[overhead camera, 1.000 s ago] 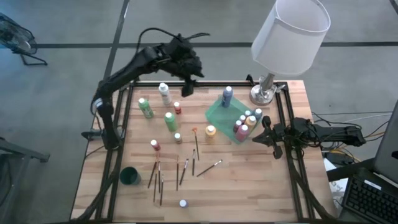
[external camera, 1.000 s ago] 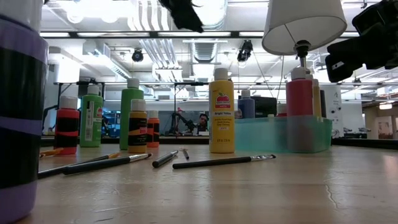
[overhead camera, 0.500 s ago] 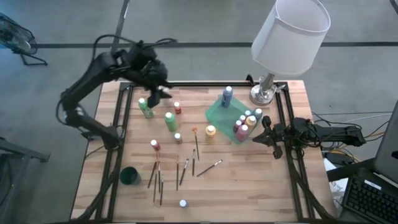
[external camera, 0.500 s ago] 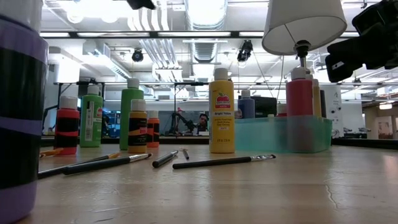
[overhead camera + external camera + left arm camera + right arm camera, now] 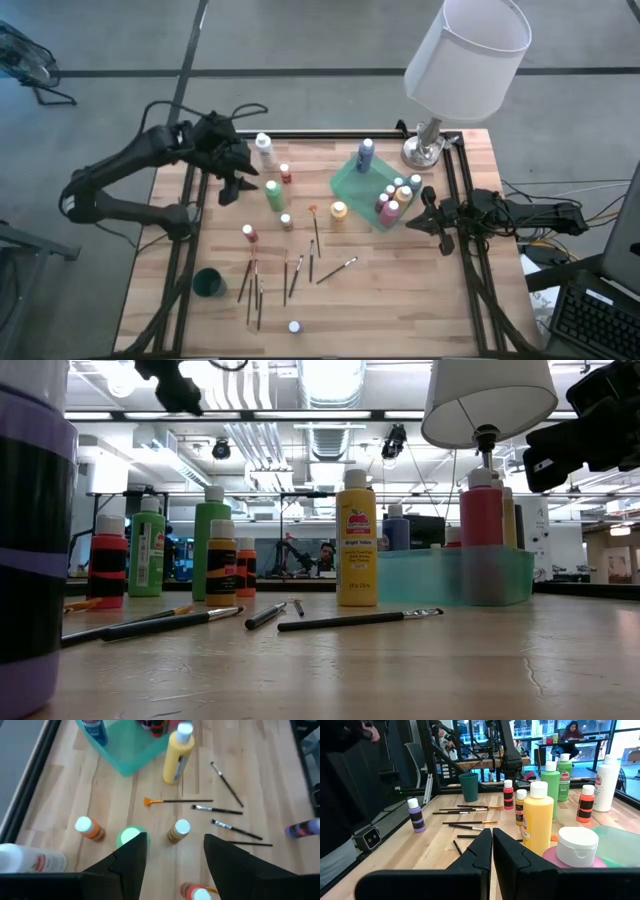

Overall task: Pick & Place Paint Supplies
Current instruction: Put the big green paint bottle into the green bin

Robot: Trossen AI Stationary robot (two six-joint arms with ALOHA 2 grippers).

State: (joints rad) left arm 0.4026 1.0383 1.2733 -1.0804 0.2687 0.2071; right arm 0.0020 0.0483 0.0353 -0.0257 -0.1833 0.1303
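The left gripper (image 5: 234,180) hangs above the table's left part with its fingers spread and empty, over a green bottle (image 5: 273,194) standing there. Its arm bends low from the table's left edge. One second ago this gripper was higher, near the far edge; it has come down and to the left. Brushes (image 5: 254,285) lie near the front edge. The right gripper (image 5: 437,221), fingers pressed together and empty, has not moved at the right edge, beside the green tray (image 5: 352,183) that holds several bottles.
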